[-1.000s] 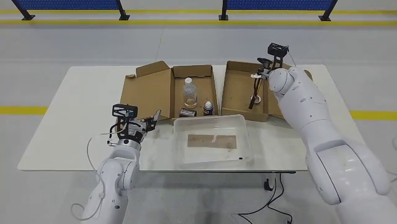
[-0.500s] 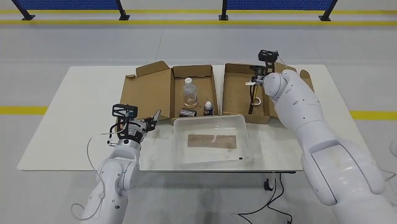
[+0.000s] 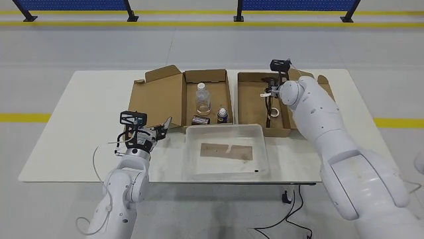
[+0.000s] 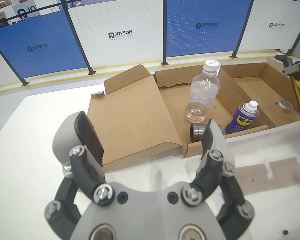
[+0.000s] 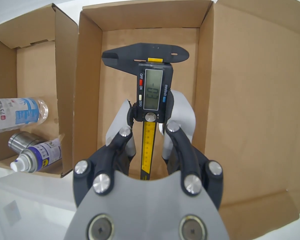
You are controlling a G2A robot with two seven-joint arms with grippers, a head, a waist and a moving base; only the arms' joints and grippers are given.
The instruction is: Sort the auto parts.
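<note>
My right gripper (image 5: 150,113) is shut on a black digital caliper (image 5: 152,88) with a yellow scale, held above the floor of the right cardboard box (image 5: 225,101). From above, the right gripper (image 3: 270,96) and the caliper (image 3: 269,108) hang over the middle of that box (image 3: 250,100). A small metal ring (image 4: 284,105) lies on the box floor. My left gripper (image 4: 147,128) is open and holds nothing; it stays near the table's front left (image 3: 162,128), short of the left box (image 3: 212,77).
The left box holds an upright clear bottle (image 3: 203,98), a blue spray can (image 3: 222,114) and a metal cylinder (image 3: 200,120). A clear plastic tray (image 3: 227,147) with a brown patch inside sits in front of both boxes. The left box's flap (image 3: 158,96) lies open.
The right arm has shifted left and drawn in over the right box, taking the caliper with it. The left arm has stayed still.
</note>
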